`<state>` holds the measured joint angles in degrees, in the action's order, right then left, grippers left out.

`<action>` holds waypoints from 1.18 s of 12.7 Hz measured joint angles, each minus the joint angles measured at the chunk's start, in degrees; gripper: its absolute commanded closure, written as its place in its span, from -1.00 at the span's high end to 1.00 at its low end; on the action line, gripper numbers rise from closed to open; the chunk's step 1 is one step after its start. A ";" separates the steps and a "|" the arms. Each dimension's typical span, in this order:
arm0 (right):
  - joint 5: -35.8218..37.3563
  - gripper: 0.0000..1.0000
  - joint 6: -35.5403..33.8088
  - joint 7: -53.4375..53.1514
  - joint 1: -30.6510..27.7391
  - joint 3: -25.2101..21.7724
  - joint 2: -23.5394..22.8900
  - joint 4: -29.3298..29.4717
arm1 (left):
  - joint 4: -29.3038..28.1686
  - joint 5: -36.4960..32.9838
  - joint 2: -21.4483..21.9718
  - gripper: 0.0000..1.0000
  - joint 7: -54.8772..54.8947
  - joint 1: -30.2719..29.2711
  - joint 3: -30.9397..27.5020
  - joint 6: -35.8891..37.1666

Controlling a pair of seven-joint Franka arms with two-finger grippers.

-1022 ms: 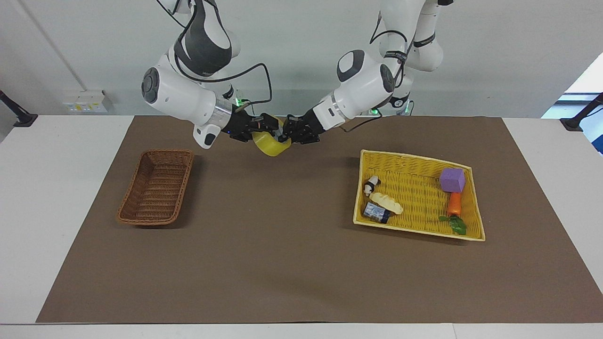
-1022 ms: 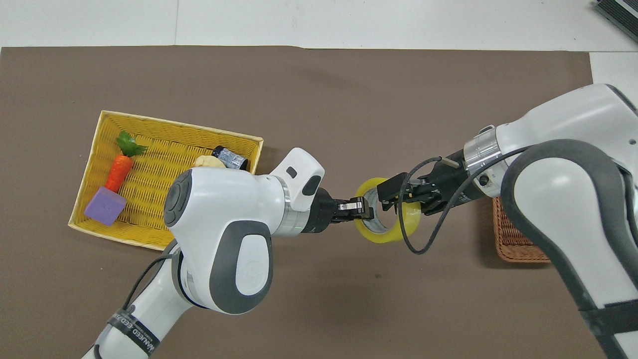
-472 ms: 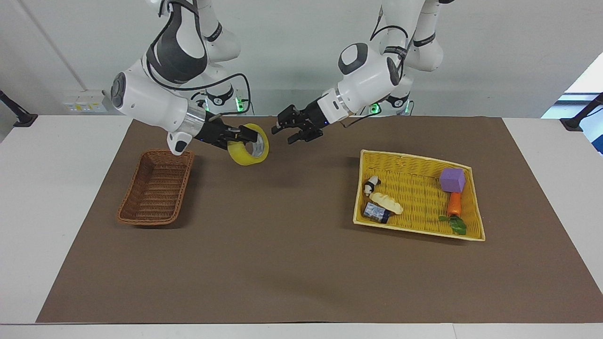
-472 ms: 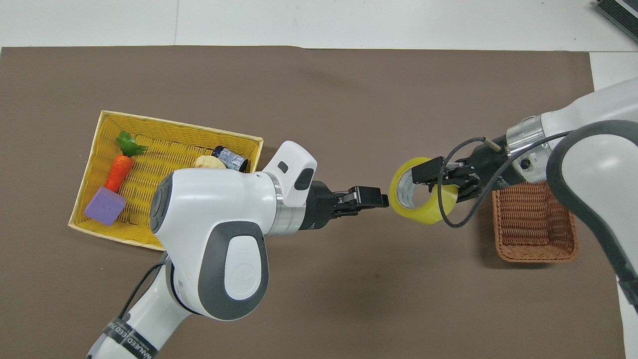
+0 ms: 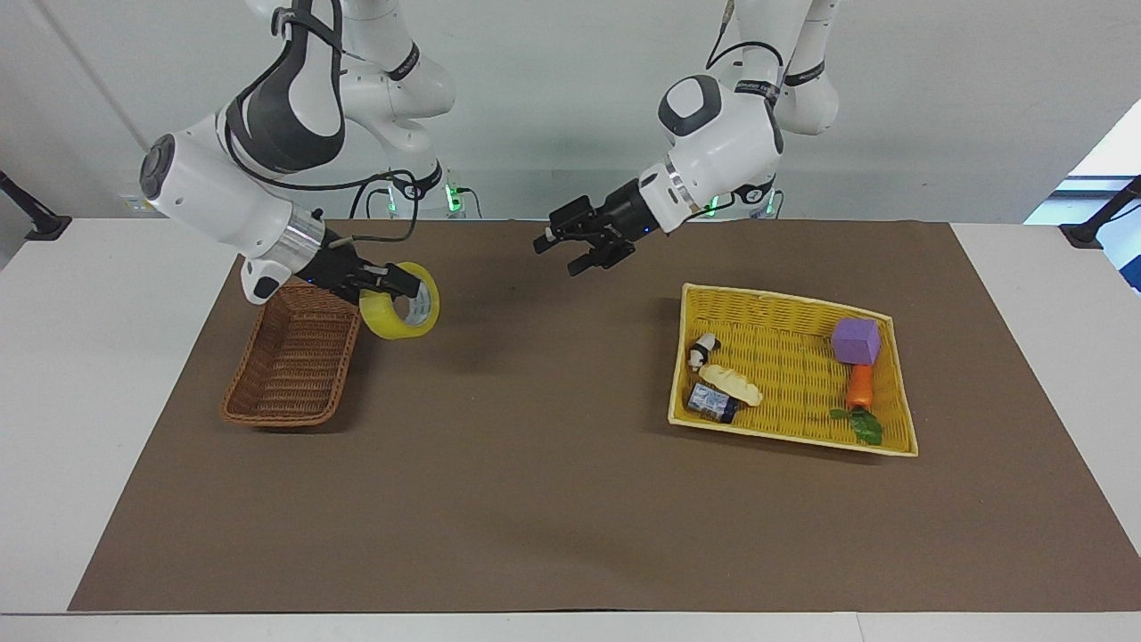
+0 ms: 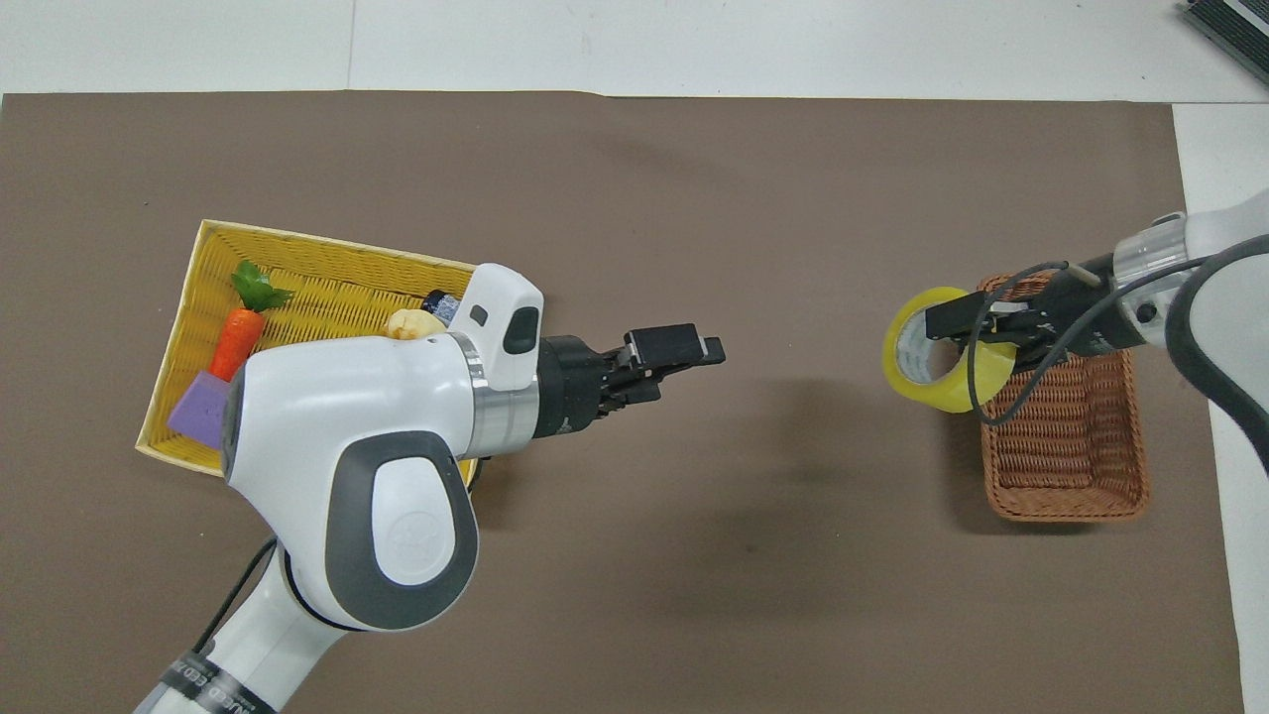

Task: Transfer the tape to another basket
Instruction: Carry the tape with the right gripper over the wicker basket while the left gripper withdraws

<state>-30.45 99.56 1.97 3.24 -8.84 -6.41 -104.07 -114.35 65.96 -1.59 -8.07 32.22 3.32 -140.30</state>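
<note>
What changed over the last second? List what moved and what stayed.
The left pincer let go of the tape, opened and drew back toward the yellow basket. The right pincer, shut on the tape, carried it away from the middle of the table toward the brown basket, and now holds it in the air at that basket's edge. Both baskets and the yellow basket's contents stayed put.

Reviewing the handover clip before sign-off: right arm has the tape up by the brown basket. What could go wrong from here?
1. The right gripper holds the tape only at its top, through the core, so the roll hangs below and may swing or slip.
2. The tape is over the rim of the basket, not its middle; dropped now, it could hit the rim and roll onto the mat.
3. The basket is narrow, so the roll may catch on the edge.
</note>
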 measured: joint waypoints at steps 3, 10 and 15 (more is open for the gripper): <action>0.61 -1.00 0.88 11.33 -7.50 -0.18 -3.10 -0.67 | -1.01 -8.52 0.00 1.00 0.15 -7.27 -0.19 3.30; 0.62 -1.00 4.28 27.29 -15.52 -0.21 -7.10 -5.53 | 3.94 -38.82 0.18 1.00 0.70 -25.50 -0.49 23.37; 0.62 -0.49 5.50 31.57 -17.06 -0.18 -9.02 -6.15 | 14.60 -56.87 0.21 1.00 7.64 -32.80 -0.54 38.45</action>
<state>-29.83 105.06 33.55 -13.82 -9.02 -15.43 -110.22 -99.76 9.09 -1.38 -0.43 -0.58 2.78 -101.84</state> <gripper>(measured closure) 0.987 0.000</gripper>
